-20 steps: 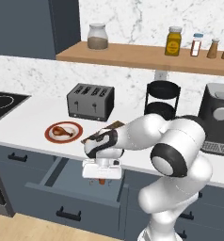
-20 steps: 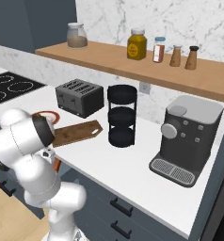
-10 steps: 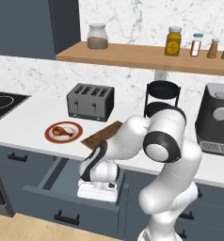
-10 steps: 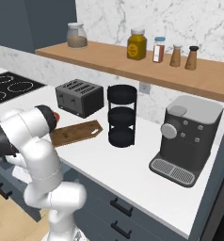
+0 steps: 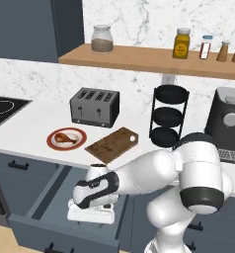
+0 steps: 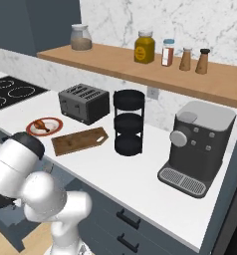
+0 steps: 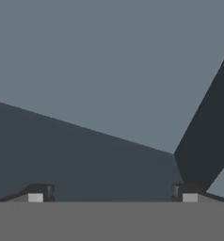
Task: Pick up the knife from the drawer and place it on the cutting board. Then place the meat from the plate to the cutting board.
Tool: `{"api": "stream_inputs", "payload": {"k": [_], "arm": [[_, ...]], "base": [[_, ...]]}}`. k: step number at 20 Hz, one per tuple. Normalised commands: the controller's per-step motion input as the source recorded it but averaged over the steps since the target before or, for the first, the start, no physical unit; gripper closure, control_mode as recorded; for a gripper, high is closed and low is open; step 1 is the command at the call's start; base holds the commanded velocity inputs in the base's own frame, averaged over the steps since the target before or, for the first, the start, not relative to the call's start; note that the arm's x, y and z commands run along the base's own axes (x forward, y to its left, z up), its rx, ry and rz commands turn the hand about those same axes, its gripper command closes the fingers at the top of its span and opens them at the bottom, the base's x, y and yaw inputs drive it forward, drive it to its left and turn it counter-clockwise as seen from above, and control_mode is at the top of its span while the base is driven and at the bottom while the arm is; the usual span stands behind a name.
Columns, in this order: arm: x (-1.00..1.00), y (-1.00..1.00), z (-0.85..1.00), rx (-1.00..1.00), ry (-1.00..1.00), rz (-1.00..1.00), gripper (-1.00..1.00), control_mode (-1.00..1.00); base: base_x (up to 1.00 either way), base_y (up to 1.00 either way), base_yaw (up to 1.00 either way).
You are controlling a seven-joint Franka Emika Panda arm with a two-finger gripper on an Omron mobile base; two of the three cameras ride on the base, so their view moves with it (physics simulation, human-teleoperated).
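The wide slate-blue drawer (image 5: 44, 196) stands pulled open below the counter. My arm bends down into it, and the white hand (image 5: 90, 213) sits low over the drawer's right part. In the hand view my gripper (image 7: 112, 193) is open, its tips far apart, facing the bare grey-blue drawer floor (image 7: 109, 61) and a corner of darker walls. The knife is hidden. On the counter the dark brown cutting board (image 5: 112, 144) (image 6: 79, 140) lies bare. Left of it, the red-rimmed plate (image 5: 51, 140) (image 6: 52, 121) carries the browned meat (image 5: 65, 137) (image 6: 40, 124).
A grey toaster (image 5: 95, 106) stands behind the plate and board. A black three-tier rack (image 5: 168, 116) and a coffee machine (image 5: 231, 123) are to the right. A wooden shelf (image 5: 139, 55) with jars hangs above. A stove (image 5: 1, 106) lies at far left.
The arm has drawn the drawer further open from its front, and the hand now sits raised above the drawer floor.
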Motion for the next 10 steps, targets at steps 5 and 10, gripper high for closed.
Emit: {"api": "stream_inputs", "payload": {"k": [5,10], "arm": [[0.99,-0.04,0.73,-0.01,-0.18,0.09,-1.0,-1.0],[0.96,-0.18,-0.07,-0.11,-0.15,0.04,-1.0,-1.0]], "base": [[0.0,0.0,0.0],[0.0,0.0,0.0]]}}
